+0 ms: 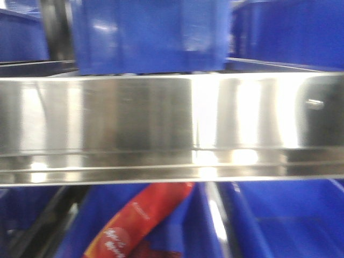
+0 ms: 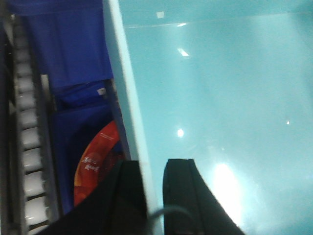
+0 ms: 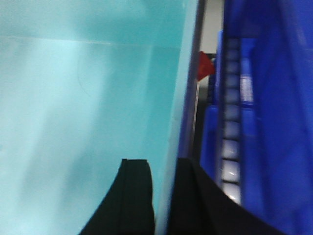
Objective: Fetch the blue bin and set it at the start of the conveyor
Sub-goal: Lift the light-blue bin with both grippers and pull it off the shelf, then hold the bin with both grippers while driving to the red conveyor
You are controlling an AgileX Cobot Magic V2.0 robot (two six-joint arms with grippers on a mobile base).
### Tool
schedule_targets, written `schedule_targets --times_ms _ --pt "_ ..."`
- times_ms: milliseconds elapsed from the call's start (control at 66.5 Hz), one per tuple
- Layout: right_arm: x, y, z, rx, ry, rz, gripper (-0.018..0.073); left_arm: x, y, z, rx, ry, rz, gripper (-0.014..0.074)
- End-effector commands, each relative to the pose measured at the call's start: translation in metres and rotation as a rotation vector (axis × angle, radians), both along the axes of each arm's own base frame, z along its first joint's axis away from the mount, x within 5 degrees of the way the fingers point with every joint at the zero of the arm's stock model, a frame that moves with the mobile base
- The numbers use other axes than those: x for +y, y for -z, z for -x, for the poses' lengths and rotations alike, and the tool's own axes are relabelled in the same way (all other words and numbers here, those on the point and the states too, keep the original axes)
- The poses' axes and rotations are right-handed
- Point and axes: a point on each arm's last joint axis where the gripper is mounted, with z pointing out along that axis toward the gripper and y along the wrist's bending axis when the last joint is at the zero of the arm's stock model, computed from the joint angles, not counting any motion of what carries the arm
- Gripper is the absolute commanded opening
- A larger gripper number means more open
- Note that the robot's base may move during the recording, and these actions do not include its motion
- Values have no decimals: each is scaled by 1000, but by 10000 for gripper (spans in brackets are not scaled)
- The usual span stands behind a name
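L claw (image 2: pixel 152 169) & R claw (image 3: pixel 161 169) each tight on thin rim of smooth, glossy blue bin (image 2: pixel 220 98)

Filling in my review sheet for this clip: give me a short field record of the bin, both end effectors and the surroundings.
blue bin: light cyan tub, visible interior empty, gripped on two walls
left end effector: fingers straddle a wall, one inside, one outside; looks clamped
right end effector: same on another wall
surroundings: steel shelf rail, dark blue bins above and below it, red packet in a lower bin
conveyor start: not in view
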Motion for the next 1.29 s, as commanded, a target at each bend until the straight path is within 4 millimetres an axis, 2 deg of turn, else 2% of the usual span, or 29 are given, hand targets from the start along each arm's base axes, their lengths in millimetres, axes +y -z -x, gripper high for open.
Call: schedule_targets --times_ms 0,436,1279 --pt "-7 -10 0 -96 20 43 -153 3 -9 7 -50 10 -3 -111" --pt "-6 -15 -3 -154 20 29 -153 2 -11 5 -78 8 7 -111" --pt "-6 -15 -3 -154 20 29 -153 0 -41 -9 -427 -15 113 -111"
